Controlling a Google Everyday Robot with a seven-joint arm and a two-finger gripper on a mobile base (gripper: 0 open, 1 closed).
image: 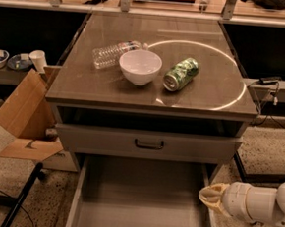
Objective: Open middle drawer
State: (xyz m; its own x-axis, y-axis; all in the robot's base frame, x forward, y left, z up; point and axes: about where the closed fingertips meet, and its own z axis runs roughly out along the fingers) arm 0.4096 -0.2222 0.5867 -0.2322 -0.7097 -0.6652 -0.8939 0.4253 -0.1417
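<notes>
The white, cream-tipped gripper (206, 196) sits low right, its arm (266, 206) cut by the right edge. Left of it, the pulled-out grey drawer (140, 204) runs off the bottom

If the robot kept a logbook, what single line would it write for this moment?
middle drawer: pulled far out | gripper: low, at drawer's right side | cabinet top: bowl, bottle, can

dim warm light | bright glare arc on tabletop (110, 90) | recess (149, 122) beneath black | jaws pale, lower right
</notes>
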